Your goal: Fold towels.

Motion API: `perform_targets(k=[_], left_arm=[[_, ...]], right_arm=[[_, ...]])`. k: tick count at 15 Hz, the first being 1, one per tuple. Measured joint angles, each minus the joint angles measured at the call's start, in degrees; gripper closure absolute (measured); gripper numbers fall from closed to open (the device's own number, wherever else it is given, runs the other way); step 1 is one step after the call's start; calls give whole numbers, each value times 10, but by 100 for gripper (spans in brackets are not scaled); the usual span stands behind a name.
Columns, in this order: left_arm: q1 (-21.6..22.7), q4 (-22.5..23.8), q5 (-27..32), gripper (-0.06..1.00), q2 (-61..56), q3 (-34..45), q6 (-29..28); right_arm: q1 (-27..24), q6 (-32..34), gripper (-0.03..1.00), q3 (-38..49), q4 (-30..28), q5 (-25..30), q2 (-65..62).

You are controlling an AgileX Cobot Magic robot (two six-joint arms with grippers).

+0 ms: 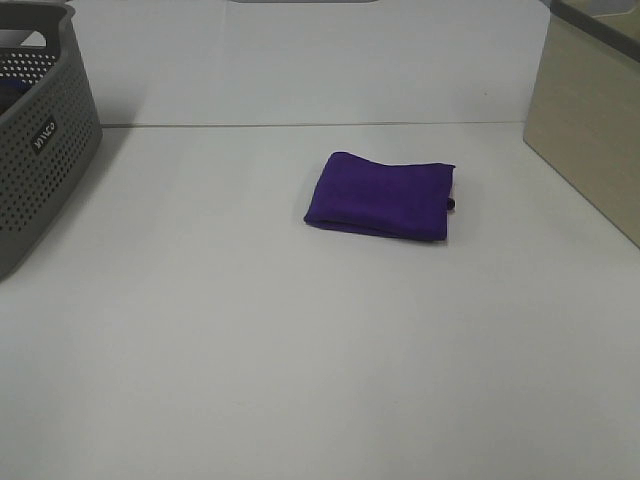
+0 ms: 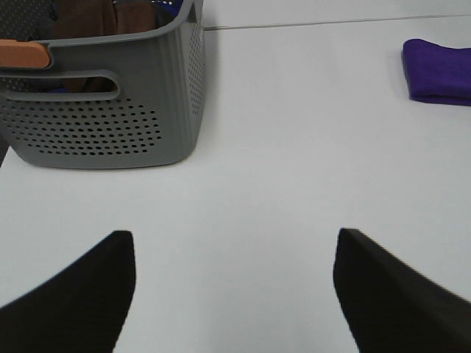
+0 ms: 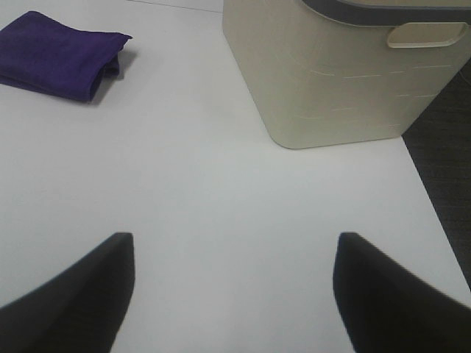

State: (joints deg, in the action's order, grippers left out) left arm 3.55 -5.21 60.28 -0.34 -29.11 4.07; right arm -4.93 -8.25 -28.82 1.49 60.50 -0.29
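A deep purple towel (image 1: 381, 194) lies folded into a small rectangle on the white table, a little right of the middle. It also shows in the left wrist view (image 2: 439, 70) and in the right wrist view (image 3: 61, 55). Neither arm shows in the high view. My left gripper (image 2: 235, 294) is open and empty over bare table, with the grey basket ahead of it. My right gripper (image 3: 235, 294) is open and empty over bare table near the beige bin. Both are well away from the towel.
A grey perforated basket (image 1: 40, 140) stands at the far left, holding brown and blue cloths (image 2: 88, 18). A beige bin (image 1: 590, 130) stands at the far right edge (image 3: 346, 81). The table's right edge and dark floor (image 3: 445, 169) show beside it.
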Motion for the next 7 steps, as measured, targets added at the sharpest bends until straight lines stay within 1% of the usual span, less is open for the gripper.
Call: perform_targets(k=[3, 7], left_arm=[[24, -2, 0, 25, 0, 0, 0], [24, -2, 0, 25, 0, 0, 0]], right_arm=[[0, 0, 22, 0, 0, 0, 0], [0, 0, 22, 0, 0, 0, 0]])
